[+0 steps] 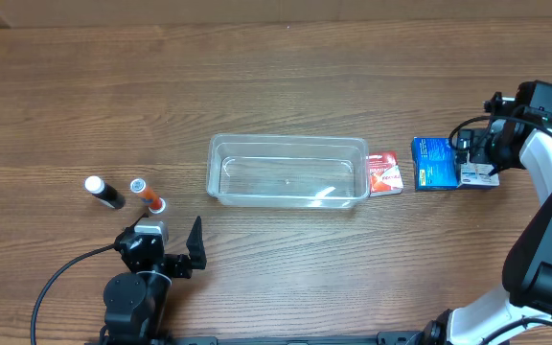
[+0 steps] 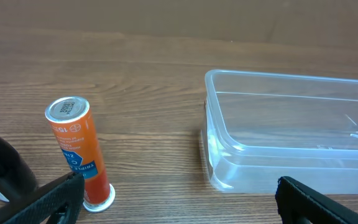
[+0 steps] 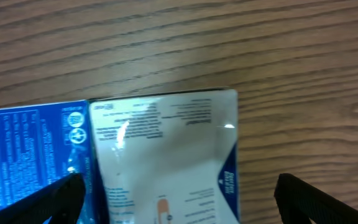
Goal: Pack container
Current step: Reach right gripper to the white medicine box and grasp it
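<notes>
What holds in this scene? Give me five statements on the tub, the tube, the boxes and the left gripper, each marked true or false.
1. The container is empty. True.
2. The orange tube lies inside the container. False: it stands upright outside, to its left.
3. The red box sits by the container's right end. True.
4. The left gripper is shut on the orange tube. False: it is open and holds nothing.
5. The blue box is stacked on the red box. False: they lie side by side, apart.
</notes>
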Tool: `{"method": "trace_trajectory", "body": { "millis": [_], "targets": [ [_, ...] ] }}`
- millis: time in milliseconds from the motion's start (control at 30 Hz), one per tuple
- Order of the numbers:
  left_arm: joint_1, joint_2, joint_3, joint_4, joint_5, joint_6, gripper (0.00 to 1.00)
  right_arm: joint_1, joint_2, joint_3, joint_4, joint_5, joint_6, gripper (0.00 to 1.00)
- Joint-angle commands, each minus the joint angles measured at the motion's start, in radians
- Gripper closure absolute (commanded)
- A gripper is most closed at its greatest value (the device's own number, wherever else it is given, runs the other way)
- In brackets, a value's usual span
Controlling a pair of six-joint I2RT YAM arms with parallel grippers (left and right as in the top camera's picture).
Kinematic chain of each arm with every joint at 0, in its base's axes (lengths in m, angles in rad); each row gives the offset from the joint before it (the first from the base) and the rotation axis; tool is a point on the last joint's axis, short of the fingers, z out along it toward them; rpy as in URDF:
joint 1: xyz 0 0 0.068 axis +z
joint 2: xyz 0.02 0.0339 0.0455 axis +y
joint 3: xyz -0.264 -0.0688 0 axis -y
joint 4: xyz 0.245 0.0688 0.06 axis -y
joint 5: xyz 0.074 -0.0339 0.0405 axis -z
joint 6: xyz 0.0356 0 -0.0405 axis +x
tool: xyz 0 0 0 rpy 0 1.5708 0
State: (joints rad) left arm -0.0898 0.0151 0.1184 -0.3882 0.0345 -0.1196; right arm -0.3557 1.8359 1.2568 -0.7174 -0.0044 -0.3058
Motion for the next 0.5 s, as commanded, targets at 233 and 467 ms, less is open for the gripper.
{"method": "trace_trajectory", "body": {
  "millis": [233, 467],
  "targets": [
    [0.004, -0.01, -0.005, 0.005, 0.008, 0.015, 0.0, -0.006, 0.106, 0.017, 0.04, 0.091, 0.052, 0.0],
    [0.004, -0.01, -0.005, 0.005, 0.008, 0.015, 0.0, -0.006, 0.107, 0.017, 0.059, 0.113, 0.065, 0.0]
  ]
}}
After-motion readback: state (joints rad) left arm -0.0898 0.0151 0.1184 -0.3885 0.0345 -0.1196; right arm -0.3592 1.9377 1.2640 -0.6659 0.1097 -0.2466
